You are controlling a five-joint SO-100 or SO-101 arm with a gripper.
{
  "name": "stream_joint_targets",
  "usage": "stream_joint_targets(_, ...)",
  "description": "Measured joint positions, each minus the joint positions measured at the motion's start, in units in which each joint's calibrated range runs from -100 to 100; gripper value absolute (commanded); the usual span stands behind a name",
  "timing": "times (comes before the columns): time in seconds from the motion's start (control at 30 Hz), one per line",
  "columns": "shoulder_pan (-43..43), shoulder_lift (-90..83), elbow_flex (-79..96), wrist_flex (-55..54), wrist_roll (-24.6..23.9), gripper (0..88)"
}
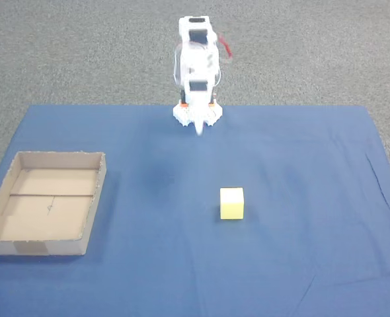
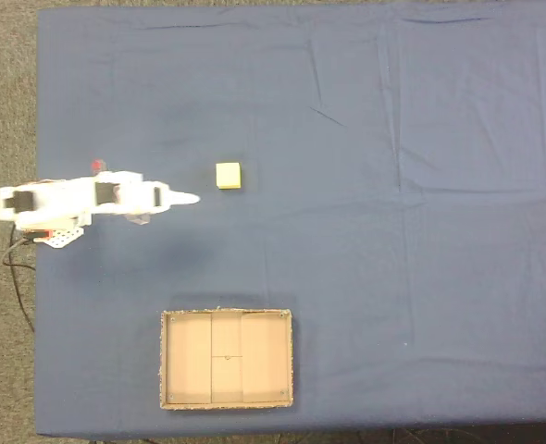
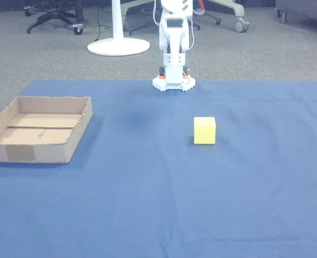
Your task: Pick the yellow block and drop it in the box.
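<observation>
The small pale-yellow block (image 1: 232, 203) (image 2: 228, 175) (image 3: 204, 130) rests alone on the blue cloth. The empty brown cardboard box (image 1: 92, 198) (image 2: 169, 361) (image 3: 75, 141) lies flat on the cloth, well apart from the block; a tape patch shows on its near wall in the other view. My white arm (image 3: 173, 37) reaches out from its base at the cloth's edge. Its gripper (image 1: 199, 127) (image 2: 190, 198) is open and holding nothing, a short way from the block and above the cloth.
The blue cloth (image 1: 301, 264) (image 2: 421, 231) covers the work area, with grey carpet (image 1: 63, 53) around it. A white stand base (image 3: 118, 45) and chair wheels (image 3: 239, 24) sit on the floor behind the arm. A cable (image 2: 18, 277) trails from the arm's base.
</observation>
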Motion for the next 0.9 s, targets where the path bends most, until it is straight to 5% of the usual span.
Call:
stream_joint_targets(0.33,-4.34,42.28,-31.36,-0.16,0.59,44.3)
stream_joint_targets(0.9,-10.14,58.48,-40.25,-1.96,-0.98,35.4)
